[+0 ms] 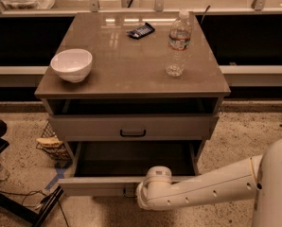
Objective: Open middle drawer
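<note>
The middle drawer (131,126) has a flat grey-beige front with a small black bar handle (132,133) at its centre. Its front stands about flush with the cabinet, with a dark gap above it under the tabletop. Below it the bottom drawer (98,185) is pulled out, showing a dark interior. My gripper (130,192) is low at the centre of the bottom drawer's front, well below the middle drawer's handle. It is mostly hidden behind my white wrist (156,186).
On the cabinet top (131,70) stand a white bowl (72,64), a clear water bottle (178,42) and a dark snack packet (141,30). A wire basket (51,143) sits on the floor at the left, with black gear and cables (18,202) nearby.
</note>
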{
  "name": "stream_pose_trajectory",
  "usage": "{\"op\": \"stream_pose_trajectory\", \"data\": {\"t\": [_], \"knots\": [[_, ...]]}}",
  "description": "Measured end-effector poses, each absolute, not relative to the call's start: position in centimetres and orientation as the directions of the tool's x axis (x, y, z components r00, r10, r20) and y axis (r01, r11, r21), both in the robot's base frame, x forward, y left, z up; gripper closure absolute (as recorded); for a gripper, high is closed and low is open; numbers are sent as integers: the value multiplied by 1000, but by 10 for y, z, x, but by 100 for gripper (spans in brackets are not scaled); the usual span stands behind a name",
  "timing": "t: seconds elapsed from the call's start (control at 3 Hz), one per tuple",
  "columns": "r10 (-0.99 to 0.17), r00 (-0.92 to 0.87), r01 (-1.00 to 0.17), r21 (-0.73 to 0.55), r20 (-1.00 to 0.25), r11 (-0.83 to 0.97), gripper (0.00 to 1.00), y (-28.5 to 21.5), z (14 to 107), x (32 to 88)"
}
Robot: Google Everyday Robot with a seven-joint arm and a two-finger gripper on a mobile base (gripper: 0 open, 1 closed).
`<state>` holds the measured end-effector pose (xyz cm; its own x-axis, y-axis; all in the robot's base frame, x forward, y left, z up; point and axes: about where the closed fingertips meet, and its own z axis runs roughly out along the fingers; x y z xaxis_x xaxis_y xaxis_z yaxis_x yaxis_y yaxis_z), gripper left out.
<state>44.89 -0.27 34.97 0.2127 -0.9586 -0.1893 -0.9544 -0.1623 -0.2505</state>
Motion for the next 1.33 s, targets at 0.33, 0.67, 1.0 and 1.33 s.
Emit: {"op": "stream_pose_trajectory", "data": {"t": [0.33,0.67,1.0,1.33], "knots": [[-959,213,-954,-250,-189,-162,66,-3,350,449],[-959,213,-954,-250,-189,-162,90,-3,350,449],[-959,213,-954,-251,-189,-162,100,-3,350,449],[-959,213,-954,-251,-189,-162,100,-3,350,449]]}}
